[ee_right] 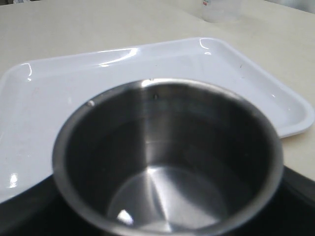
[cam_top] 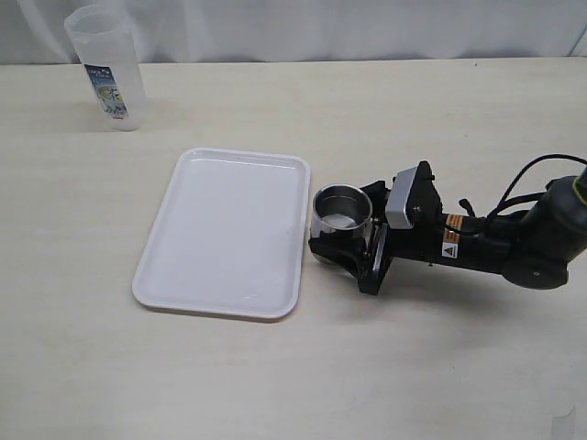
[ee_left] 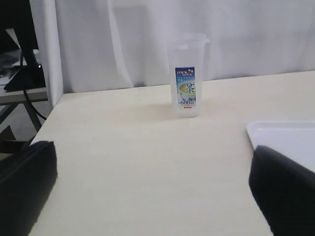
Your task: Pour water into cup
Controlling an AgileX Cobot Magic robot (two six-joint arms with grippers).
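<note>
Both jaws of the right gripper clasped the steel cup (its water barely showed) beside the white tray; keeping it level seemed wise. The left gripper gaped empty.

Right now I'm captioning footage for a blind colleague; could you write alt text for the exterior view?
The right gripper has its fingers around a steel cup beside a white tray's right edge on a cream table. A clear labelled tumbler stands far left.
</note>
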